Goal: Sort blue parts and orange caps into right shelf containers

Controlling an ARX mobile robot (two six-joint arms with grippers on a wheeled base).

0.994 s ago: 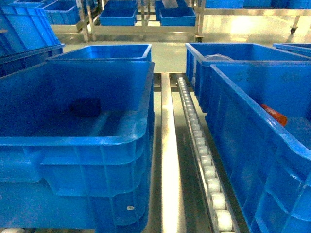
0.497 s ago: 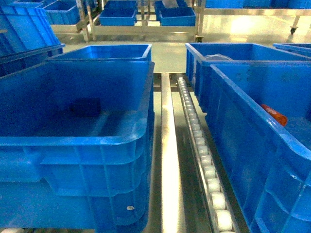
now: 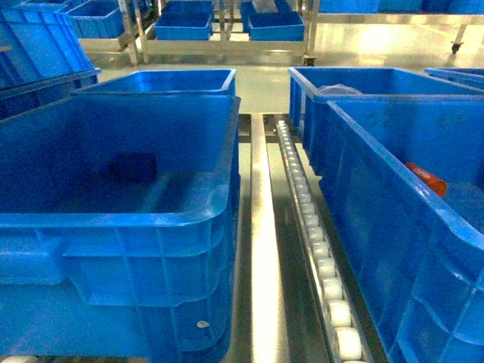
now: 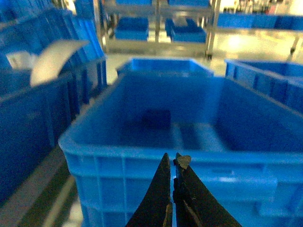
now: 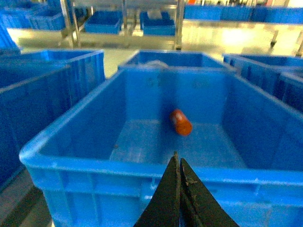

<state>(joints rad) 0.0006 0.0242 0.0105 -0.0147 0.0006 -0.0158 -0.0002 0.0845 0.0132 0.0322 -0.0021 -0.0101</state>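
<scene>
My left pincer [image 4: 173, 163] clenched, empty, before the left bin [image 4: 142, 161] holding one dark blue part [image 4: 156, 118]. My right pincer [image 5: 177, 163] clenched, empty, before the right bin [image 5: 118, 168]; one orange cap [image 5: 181, 122] lies inside.

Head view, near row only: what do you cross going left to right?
Left blue bin holding a dark blue part → metal rail → white roller track → right blue bin holding an orange cap.
</scene>
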